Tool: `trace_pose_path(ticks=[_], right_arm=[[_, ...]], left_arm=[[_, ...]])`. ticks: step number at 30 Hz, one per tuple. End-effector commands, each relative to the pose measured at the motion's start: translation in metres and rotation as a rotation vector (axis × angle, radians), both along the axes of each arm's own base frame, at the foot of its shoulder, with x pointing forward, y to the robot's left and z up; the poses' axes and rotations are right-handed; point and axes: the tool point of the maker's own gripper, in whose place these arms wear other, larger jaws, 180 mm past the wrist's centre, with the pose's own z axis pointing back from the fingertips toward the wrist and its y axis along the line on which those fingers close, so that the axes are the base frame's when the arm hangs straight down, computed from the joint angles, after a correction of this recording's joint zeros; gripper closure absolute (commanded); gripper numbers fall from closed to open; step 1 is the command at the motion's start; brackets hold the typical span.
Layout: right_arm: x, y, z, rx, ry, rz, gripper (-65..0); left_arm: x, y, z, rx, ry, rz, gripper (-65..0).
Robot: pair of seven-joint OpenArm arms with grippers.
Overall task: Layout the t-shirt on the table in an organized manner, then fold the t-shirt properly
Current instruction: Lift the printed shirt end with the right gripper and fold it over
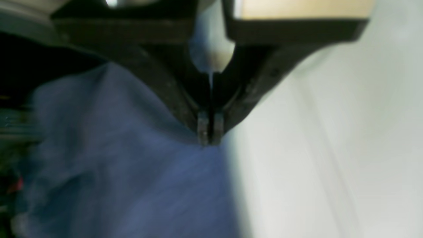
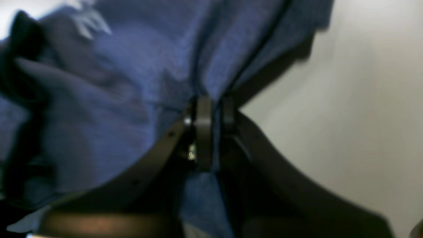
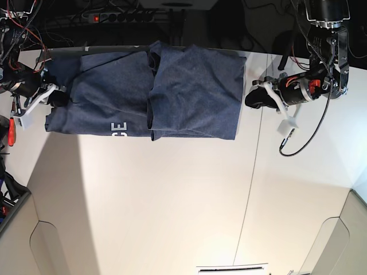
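The dark navy t-shirt [image 3: 189, 91] lies spread along the far side of the white table [image 3: 172, 200], with a fold ridge down its middle and white lettering [image 3: 117, 127] near its front hem. At the shirt's edge on that view's left, my right gripper [image 3: 59, 98] is shut; in the right wrist view its jaws [image 2: 214, 109] pinch blue t-shirt fabric [image 2: 115, 99] between them. My left gripper [image 3: 249, 101] is at the opposite edge. In the left wrist view it [image 1: 210, 134] is shut and empty, with the t-shirt cloth [image 1: 132, 165] lying below its tips. Both wrist views are blurred.
A thin dark seam [image 3: 249, 189] crosses the table. A black cable with a white plug [image 3: 288, 127] hangs by the left arm. A power strip [image 3: 114, 17] and wires run behind the table. A red-handled tool [image 3: 11, 129] sits at the left edge.
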Motion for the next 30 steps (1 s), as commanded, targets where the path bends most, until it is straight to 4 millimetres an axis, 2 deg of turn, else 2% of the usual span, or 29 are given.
trace_pose_path(ticks=[1,5,10,15,22,26,30], right_arm=[[0.017,0.002,0.024,0.012,-0.084,0.017,0.0],[0.027,0.027,0.061,0.037,-0.175,0.087,0.0],[0.03,0.08,0.091,0.154,-0.267,0.133,0.0],[0.026,0.14,0.096,0.287,-0.284,0.177,0.0],[0.006,0.233,0.098,0.392,-0.248,0.394,0.0],[-0.007,0.276,0.101,0.407,-0.256,0.498,0.0],[-0.012,0.308,0.106,0.394,-0.295,0.558,0.0]], left_arm=[[0.006,0.005,0.007,0.009,-0.036,0.009,0.0],[-0.006,0.007,-0.001,0.022,-0.006,0.01,0.0],[-0.005,0.001,0.002,-0.018,-0.014,0.021,0.0],[-0.005,-0.005,0.002,-0.04,-0.016,0.026,0.0],[-0.004,-0.006,0.003,-0.042,-0.018,0.027,0.0],[-0.004,-0.006,0.003,-0.043,-0.018,0.027,0.0],[-0.004,-0.006,0.003,-0.043,-0.018,0.027,0.0]])
